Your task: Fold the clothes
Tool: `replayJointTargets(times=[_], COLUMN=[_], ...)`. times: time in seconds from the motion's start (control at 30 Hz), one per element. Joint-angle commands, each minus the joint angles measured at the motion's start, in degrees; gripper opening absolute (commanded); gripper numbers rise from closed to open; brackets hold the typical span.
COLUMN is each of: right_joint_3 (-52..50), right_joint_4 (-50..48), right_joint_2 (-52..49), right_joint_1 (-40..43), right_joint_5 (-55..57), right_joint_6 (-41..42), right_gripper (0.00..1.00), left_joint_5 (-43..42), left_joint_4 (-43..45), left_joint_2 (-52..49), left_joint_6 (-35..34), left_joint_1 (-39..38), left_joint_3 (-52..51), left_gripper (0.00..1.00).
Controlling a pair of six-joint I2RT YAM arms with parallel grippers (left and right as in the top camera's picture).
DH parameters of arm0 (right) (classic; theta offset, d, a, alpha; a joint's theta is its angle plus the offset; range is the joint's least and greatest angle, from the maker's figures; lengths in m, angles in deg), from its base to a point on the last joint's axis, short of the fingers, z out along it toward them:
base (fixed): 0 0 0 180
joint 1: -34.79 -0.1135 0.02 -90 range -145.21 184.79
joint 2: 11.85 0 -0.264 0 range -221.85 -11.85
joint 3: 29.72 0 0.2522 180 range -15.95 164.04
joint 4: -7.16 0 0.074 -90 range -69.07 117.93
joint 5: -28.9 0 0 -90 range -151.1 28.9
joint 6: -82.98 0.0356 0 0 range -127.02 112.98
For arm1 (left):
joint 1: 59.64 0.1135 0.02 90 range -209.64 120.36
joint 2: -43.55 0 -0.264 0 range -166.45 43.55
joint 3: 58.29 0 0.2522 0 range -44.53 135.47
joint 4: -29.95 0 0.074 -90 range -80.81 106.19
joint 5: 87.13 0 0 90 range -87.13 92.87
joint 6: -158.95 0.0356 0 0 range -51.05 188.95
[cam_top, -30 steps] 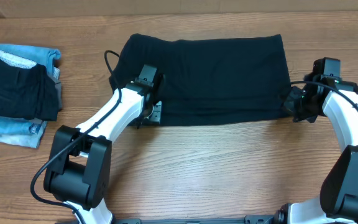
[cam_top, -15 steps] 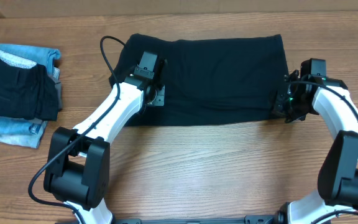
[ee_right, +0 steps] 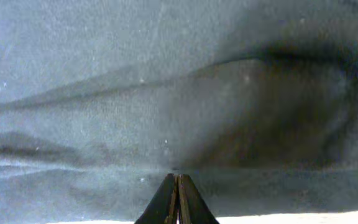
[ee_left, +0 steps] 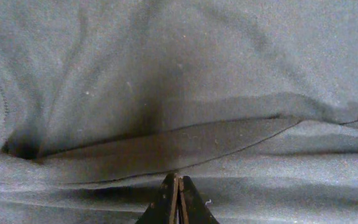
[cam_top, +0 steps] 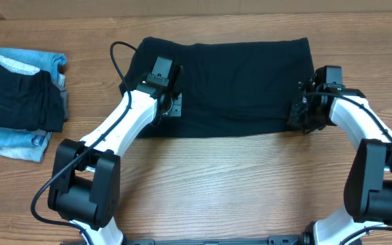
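Cloth first: the black T-shirt (cam_top: 237,82) is lying as a wide folded band across the far middle of the table (cam_top: 237,177), and within the last second both arms are moving in over it. The left gripper (cam_top: 173,109) is leaving the near hem for the shirt's left part; the right gripper (cam_top: 299,116) is crossing from bare wood onto the right edge. The near hem is not shifting, so we are judging that the next fold is only beginning. In both wrist views the fingers (ee_left: 166,200) (ee_right: 188,202) are pressing together at a raised pleat; whether thin cloth is caught between them we cannot tell. Bare wood is stretching wide on the near side, while the far hem is sitting close to the table's far edge. The pile of denim and dark clothing (cam_top: 19,95) is lying well apart on the left.
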Motion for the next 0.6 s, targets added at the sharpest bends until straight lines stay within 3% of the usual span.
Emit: replayJointTargets(times=[0.0, 0.2, 0.4, 0.57], right_joint_3=[-0.5, -2.7, -5.1, -5.1], right_joint_4=[-0.7, -1.3, -8.3, -21.9], right_joint_2=[-0.2, -0.2, -0.2, -0.2], right_joint_1=[0.0, -0.1, -0.1, -0.1], right_joint_5=[0.3, 0.3, 0.3, 0.3], right_joint_6=[-0.3, -0.4, -0.4, 0.1], right_gripper=[0.04, 0.04, 0.04, 0.04], left_joint_5=[-1.0, -1.7, -1.6, -1.6], left_joint_4=[0.5, 1.3, 1.7, 1.6], left_joint_2=[-1.5, -4.8, -5.1, -5.1], left_joint_6=[-1.1, -1.3, -1.3, -1.0], left_joint_1=[-0.1, -0.1, -0.1, -0.1], left_joint_3=[0.2, 0.2, 0.2, 0.2], left_gripper=[0.04, 0.04, 0.04, 0.05])
